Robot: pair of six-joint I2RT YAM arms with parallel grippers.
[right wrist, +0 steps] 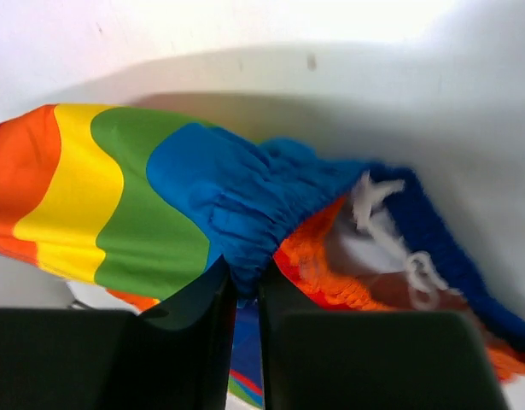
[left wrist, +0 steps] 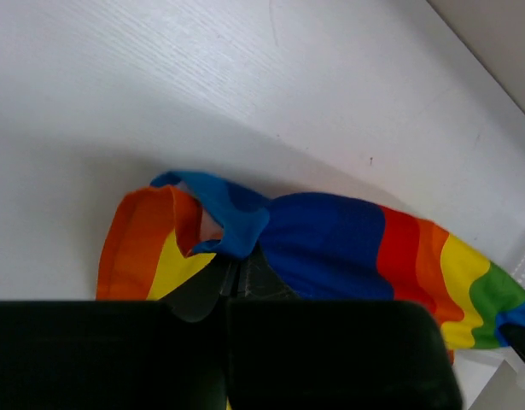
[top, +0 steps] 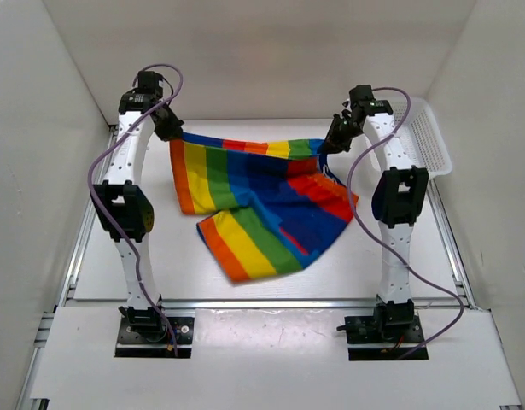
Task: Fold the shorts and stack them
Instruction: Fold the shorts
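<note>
The rainbow-striped shorts (top: 262,201) hang stretched between my two grippers above the white table, their lower part draped onto it. My left gripper (top: 170,128) is shut on the shorts' far left corner; in the left wrist view the blue edge (left wrist: 236,222) is pinched between the jaws (left wrist: 232,275). My right gripper (top: 335,137) is shut on the far right corner; in the right wrist view the gathered blue band (right wrist: 236,213) sits between the jaws (right wrist: 243,286), with the orange waistband (right wrist: 330,273) and a white drawstring (right wrist: 399,248) beside it.
A white mesh basket (top: 428,137) stands at the far right against the wall. White walls enclose the table (top: 160,265) on the left, right and back. The arm bases sit at the near edge.
</note>
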